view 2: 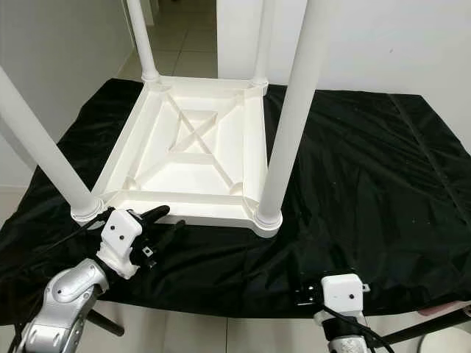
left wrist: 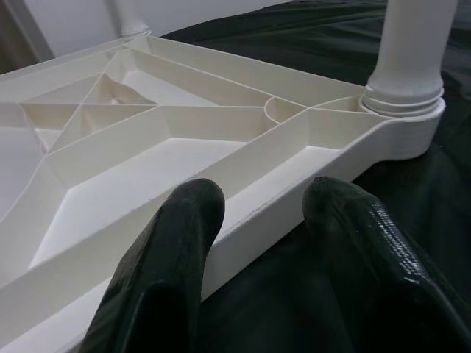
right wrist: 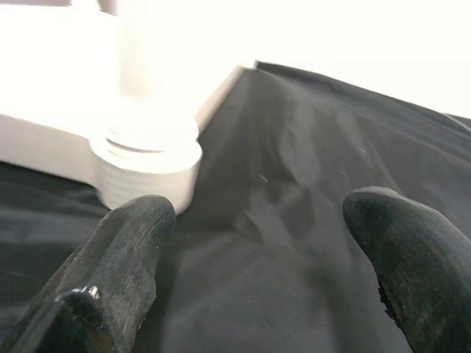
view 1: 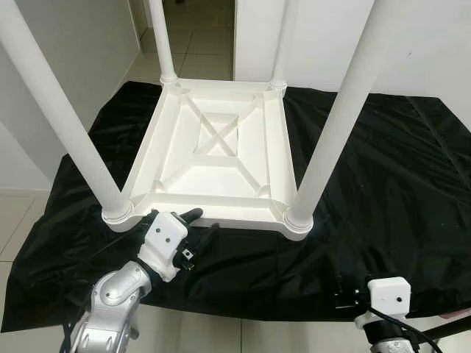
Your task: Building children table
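Left eye view: a white table point(view 1: 217, 151) lies upside down on a black cloth point(view 1: 390, 184), all four legs standing up. The left gripper point(view 1: 197, 220) sits at the table's near rim, beside the near-left leg point(view 1: 62, 118). The right gripper point(view 1: 346, 298) moves low over the cloth, well apart from the table.

Left wrist view: two black fingers point(left wrist: 158, 279) are spread apart, one over the rim, one outside it, not yet clamped.

Right wrist view: its fingers point(right wrist: 121, 257) are spread wide over bare cloth, near the near-right leg's point(right wrist: 151, 158) base.

Assembly looks nearly done. Next probably means gripping the rim to turn the table upright.
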{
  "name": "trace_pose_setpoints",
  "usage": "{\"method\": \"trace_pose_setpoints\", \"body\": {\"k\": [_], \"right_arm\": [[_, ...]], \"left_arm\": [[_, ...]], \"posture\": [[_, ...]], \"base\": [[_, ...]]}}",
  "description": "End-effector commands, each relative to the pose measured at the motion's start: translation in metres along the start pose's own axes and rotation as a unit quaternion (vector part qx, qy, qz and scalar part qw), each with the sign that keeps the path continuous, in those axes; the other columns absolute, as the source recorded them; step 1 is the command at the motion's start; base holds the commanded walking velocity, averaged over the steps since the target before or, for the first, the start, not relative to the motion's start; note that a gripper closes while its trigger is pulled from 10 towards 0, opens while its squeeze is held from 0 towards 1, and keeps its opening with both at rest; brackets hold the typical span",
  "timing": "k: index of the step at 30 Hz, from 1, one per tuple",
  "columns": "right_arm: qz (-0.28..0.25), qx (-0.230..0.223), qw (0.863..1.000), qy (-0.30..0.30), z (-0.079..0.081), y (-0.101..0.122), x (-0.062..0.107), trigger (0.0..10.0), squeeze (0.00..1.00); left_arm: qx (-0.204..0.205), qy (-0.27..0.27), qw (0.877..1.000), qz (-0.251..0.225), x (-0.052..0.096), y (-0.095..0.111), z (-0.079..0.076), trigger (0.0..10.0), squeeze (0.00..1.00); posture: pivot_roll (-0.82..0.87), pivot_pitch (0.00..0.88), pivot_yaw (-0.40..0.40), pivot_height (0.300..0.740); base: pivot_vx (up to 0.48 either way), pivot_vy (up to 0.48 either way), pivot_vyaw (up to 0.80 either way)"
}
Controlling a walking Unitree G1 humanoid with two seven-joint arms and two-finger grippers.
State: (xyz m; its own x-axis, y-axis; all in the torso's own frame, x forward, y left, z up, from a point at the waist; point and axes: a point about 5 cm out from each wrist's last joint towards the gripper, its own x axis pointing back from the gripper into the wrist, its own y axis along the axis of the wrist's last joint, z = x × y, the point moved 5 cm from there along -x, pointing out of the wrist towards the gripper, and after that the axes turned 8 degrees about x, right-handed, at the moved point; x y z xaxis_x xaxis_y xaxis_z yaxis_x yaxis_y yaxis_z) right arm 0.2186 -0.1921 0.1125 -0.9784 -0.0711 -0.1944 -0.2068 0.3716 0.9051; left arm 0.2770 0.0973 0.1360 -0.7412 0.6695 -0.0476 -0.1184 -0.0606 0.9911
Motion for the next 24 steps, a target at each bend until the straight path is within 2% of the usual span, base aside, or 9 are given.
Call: {"method": "trace_pose_setpoints", "body": {"k": [1,3,7,11,14,17,21,24], "right_arm": [[-0.011,-0.007,1.000,0.012,0.002,0.005,-0.003,10.0,0.00],[-0.033,-0.010,0.999,0.028,0.007,0.016,-0.014,10.0,0.00],[-0.055,-0.024,0.997,0.058,0.015,0.027,-0.025,10.0,0.00],[-0.063,-0.031,0.995,0.068,0.018,0.031,-0.030,10.0,0.00],[-0.078,-0.058,0.991,0.088,0.025,0.040,-0.042,10.0,0.00],[-0.079,-0.060,0.991,0.087,0.026,0.042,-0.043,10.0,0.00],[-0.079,-0.103,0.989,0.067,0.027,0.047,-0.057,10.0,0.00],[-0.079,-0.104,0.989,0.064,0.027,0.048,-0.059,10.0,0.00]], "left_arm": [[0.001,-0.017,1.000,0.005,0.001,-0.002,-0.006,10.0,0.00],[-0.001,-0.029,1.000,0.007,0.001,-0.001,-0.008,10.0,0.00],[-0.002,-0.041,0.999,0.005,0.001,0.003,-0.009,10.0,0.00],[0.000,-0.048,0.999,0.003,0.001,0.005,-0.010,10.0,0.00],[0.011,-0.054,0.998,-0.001,0.001,0.010,-0.012,10.0,0.00],[0.013,-0.054,0.998,-0.003,0.001,0.011,-0.012,10.0,0.00],[0.027,-0.046,0.998,-0.014,-0.004,0.018,-0.012,10.0,0.00],[0.029,-0.046,0.998,-0.015,-0.005,0.020,-0.013,10.0,0.00]], "posture": [[-0.07,0.059,0.038,0.740],[-0.07,0.058,0.041,0.740],[-0.07,0.054,0.043,0.740],[-0.07,0.051,0.042,0.740],[-0.06,0.047,0.038,0.740],[-0.06,0.047,0.038,0.740],[-0.06,0.042,0.029,0.740],[-0.05,0.039,0.021,0.740]], "base": [[0.000,0.000,0.00],[0.000,0.000,0.00],[0.000,0.000,0.00],[0.000,0.000,0.00],[0.000,0.000,0.00],[0.000,0.000,0.00],[0.000,0.000,0.00],[0.000,0.000,0.00]]}}
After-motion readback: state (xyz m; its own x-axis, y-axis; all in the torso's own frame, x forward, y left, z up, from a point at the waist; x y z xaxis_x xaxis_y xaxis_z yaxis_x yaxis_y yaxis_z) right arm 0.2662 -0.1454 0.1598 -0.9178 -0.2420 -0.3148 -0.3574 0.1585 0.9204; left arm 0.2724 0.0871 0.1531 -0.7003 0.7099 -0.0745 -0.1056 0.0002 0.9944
